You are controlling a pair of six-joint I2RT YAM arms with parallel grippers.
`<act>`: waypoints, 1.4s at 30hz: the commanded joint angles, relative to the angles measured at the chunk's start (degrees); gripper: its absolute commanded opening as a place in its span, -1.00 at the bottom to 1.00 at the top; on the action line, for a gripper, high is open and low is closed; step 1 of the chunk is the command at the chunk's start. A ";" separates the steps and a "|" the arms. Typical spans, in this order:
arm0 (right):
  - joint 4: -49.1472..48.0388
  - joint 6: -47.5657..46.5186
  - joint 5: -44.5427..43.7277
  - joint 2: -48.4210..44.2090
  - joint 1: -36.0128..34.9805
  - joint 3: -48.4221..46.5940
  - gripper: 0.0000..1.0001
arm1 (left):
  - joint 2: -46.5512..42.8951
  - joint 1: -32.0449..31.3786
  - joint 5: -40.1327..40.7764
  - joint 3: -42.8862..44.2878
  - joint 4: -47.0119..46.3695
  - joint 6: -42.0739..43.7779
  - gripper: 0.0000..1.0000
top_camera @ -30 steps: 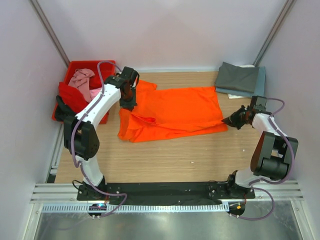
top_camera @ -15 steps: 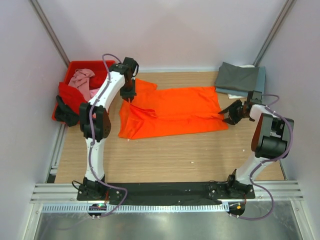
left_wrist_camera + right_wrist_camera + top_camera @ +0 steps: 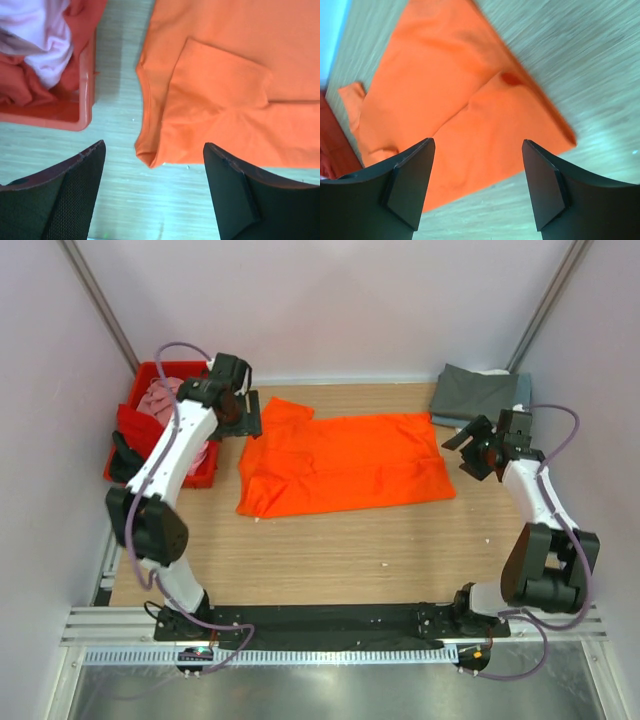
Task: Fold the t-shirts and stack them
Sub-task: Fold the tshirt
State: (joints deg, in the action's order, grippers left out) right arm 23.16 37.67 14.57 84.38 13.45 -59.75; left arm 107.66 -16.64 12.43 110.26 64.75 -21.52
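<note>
The bright orange t-shirt lies flat in the middle of the table, with one sleeve sticking out at its far left corner. My left gripper hangs open just off that corner, above the bare wood beside the shirt's edge; nothing is between its fingers. Off the shirt's right edge my right gripper is also open and empty, looking down on the cloth. A dark grey shirt lies folded on a slate blue one at the far right.
A red plastic crate stands at the far left with a pink shirt and red cloth inside; its rim is close beside my left gripper. Pale walls close in the table on three sides.
Both grippers have opened and let go of the orange shirt. The left one pulled back toward the crate, the right one lifted up. The shirt has settled flat.
</note>
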 commanded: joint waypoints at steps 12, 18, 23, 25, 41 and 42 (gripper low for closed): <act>-7.96 -4.44 1.87 6.22 -12.13 4.20 0.46 | -20.11 -1.90 -7.95 -44.05 -27.39 -12.32 0.49; -7.69 -5.68 0.73 7.38 -12.13 6.22 0.44 | -25.12 -1.90 -5.93 -54.69 -33.19 -14.07 0.45; -7.16 -6.38 0.81 7.99 -12.13 5.78 0.43 | -30.66 -2.25 -4.34 -64.45 -46.61 -14.87 0.35; -6.64 -6.29 0.90 8.08 -12.13 5.17 0.44 | -31.11 -2.25 -3.64 -67.89 -49.53 -14.61 0.30; -6.37 -4.45 -7.44 8.97 -12.13 12.27 0.44 | -28.64 -2.25 -8.11 -69.05 -50.97 -14.77 -0.94; -6.11 -3.84 -8.41 8.44 -12.13 13.07 0.45 | -28.90 -2.25 -8.47 -68.34 -49.21 -15.48 -0.96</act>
State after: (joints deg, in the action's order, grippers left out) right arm 14.31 33.28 13.34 94.24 1.26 -50.85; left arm 80.86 -18.74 5.65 40.10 12.71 -34.70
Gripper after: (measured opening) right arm 0.717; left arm 0.039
